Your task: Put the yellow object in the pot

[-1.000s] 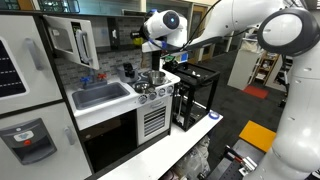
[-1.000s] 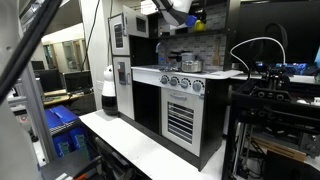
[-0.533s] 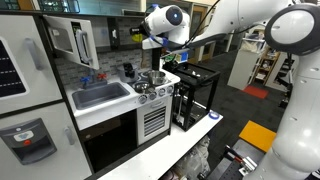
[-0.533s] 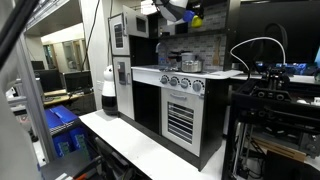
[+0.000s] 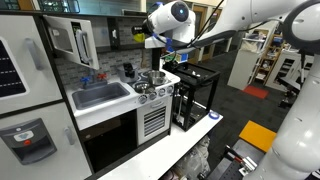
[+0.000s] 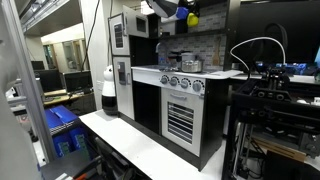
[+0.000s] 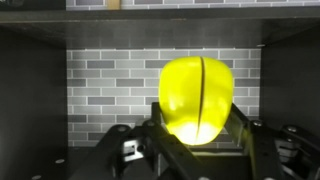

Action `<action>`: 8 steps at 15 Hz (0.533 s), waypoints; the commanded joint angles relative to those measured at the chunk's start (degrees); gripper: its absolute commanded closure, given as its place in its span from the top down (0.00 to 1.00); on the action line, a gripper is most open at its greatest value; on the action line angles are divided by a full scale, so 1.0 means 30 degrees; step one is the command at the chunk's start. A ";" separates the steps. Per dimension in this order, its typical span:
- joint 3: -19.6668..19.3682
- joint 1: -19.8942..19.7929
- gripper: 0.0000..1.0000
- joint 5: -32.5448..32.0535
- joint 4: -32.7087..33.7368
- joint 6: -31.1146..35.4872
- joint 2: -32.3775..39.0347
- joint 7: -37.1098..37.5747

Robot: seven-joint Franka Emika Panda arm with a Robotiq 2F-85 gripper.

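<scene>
Your gripper point(image 7: 198, 122) is clamped on the yellow object point(image 7: 197, 95). The object sits between the two dark fingers point(image 7: 150, 130), and most of its rounded body shows above them in the wrist view. A thin dark seam runs down its middle. Straight ahead of the gripper is a grey brick-pattern wall point(image 7: 100, 80). In both exterior views the gripper hangs high over the toy kitchen counter point(image 5: 120, 105). The pot point(image 5: 152, 76) stands on the stovetop roughly beneath the gripper and well apart from it. The sink basin point(image 5: 100, 95) lies lower still and off to one side.
</scene>
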 commanded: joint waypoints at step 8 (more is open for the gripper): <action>-0.0032 -0.0009 0.38 0.7086 -0.4786 0.0359 -0.3663 -0.5224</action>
